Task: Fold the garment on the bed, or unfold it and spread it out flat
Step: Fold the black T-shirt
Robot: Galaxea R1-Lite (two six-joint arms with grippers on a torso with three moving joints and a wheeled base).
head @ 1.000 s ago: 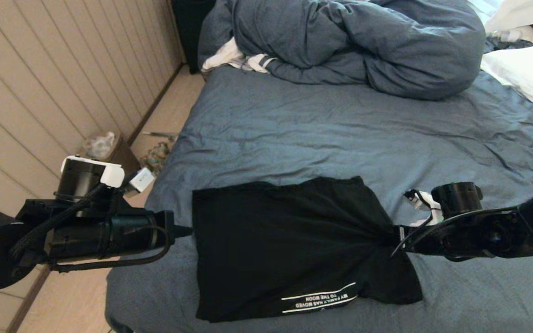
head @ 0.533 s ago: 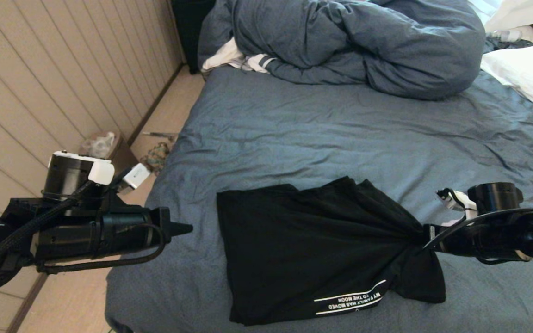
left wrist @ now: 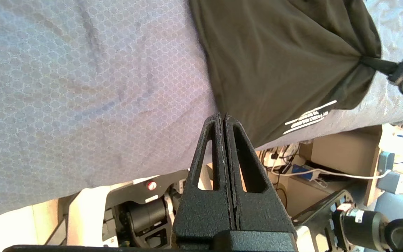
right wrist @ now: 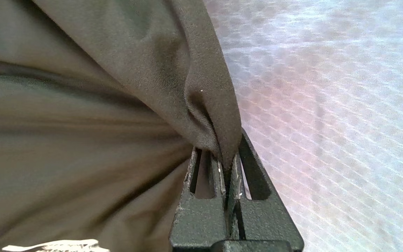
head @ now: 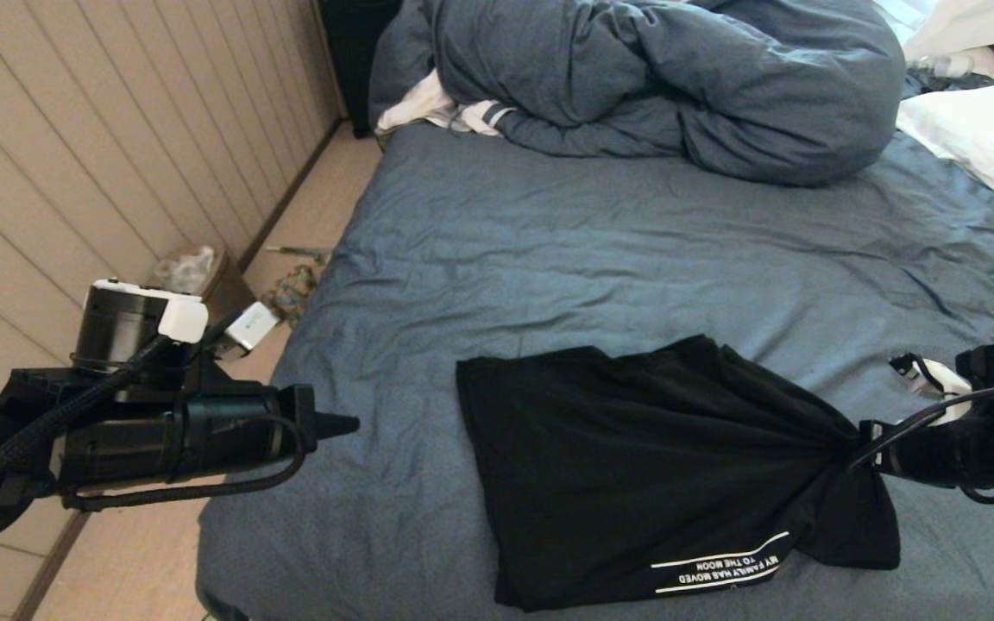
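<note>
The garment, a black T-shirt with white text between two white lines near its front edge, lies folded on the blue-grey bed, near the bed's front edge. My right gripper is shut on the garment's right edge, and the cloth bunches into a point there. In the right wrist view the garment is pinched between the right gripper's tips. My left gripper is shut and empty, over the bed's left edge, well left of the garment. In the left wrist view the left gripper points toward the garment.
A bunched blue-grey duvet lies at the bed's far end, with a white-and-striped cloth at its left. White pillows are at the far right. Left of the bed, the floor holds a bin beside a panelled wall.
My right gripper has dragged the garment to the right across the bed. The left gripper, which was near the garment's left edge a second ago, now stands apart from it and has barely moved.
</note>
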